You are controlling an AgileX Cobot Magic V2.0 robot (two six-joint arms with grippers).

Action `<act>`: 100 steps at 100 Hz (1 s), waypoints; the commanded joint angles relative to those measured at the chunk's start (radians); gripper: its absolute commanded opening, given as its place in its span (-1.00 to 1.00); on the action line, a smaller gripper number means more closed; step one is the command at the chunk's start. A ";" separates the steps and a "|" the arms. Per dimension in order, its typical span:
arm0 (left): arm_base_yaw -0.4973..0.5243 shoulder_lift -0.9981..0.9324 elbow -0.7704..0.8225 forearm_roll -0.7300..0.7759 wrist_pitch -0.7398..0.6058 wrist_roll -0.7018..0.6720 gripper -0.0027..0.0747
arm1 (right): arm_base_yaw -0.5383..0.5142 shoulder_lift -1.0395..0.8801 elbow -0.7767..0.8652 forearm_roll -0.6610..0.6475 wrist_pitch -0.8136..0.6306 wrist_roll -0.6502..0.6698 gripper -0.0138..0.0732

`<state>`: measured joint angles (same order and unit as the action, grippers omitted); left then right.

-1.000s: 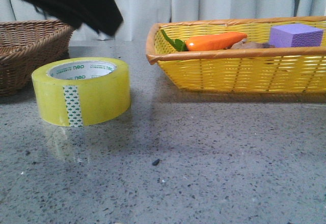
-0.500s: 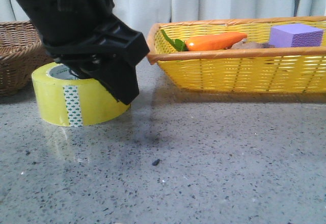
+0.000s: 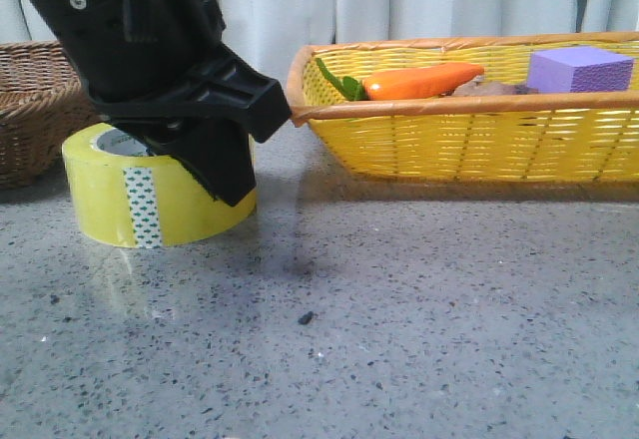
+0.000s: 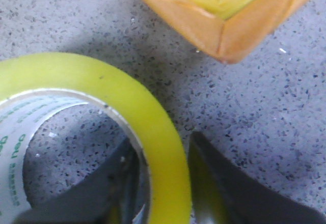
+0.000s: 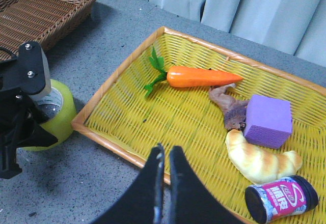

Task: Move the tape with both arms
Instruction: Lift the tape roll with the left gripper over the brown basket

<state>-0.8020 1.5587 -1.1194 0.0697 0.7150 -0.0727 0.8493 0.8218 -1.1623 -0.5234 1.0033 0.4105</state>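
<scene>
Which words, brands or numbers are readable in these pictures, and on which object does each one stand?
"deli": green print on the white inner core of the tape, partly cut off.
Smaller green print beside it: too blurred to read.
Pink label on the dark jar in the yellow basket: white lettering, too small to read.

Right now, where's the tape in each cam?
Front: tape at left on the table, the left arm over it.
Left wrist: fills the lower left, fingers astride its wall.
Right wrist: at the left edge.
Shared landmark: yellow basket, its corner beside the tape.
</scene>
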 commanded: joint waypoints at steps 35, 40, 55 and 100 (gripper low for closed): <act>0.002 -0.034 -0.054 0.002 -0.012 -0.010 -0.73 | -0.002 -0.006 -0.025 -0.045 -0.047 0.002 -0.84; 0.002 -0.034 -0.070 0.004 0.011 -0.010 -0.73 | -0.002 -0.006 -0.025 -0.045 -0.047 0.002 -0.84; 0.002 -0.034 -0.130 0.008 0.071 -0.010 -0.73 | -0.002 -0.006 -0.025 -0.045 -0.047 0.002 -0.84; 0.064 -0.047 -0.307 0.119 0.196 -0.010 -0.73 | -0.002 -0.006 -0.025 -0.045 -0.047 0.002 -0.84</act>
<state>-0.7646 1.5644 -1.3619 0.1551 0.9360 -0.0785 0.8493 0.8218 -1.1623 -0.5234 1.0072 0.4105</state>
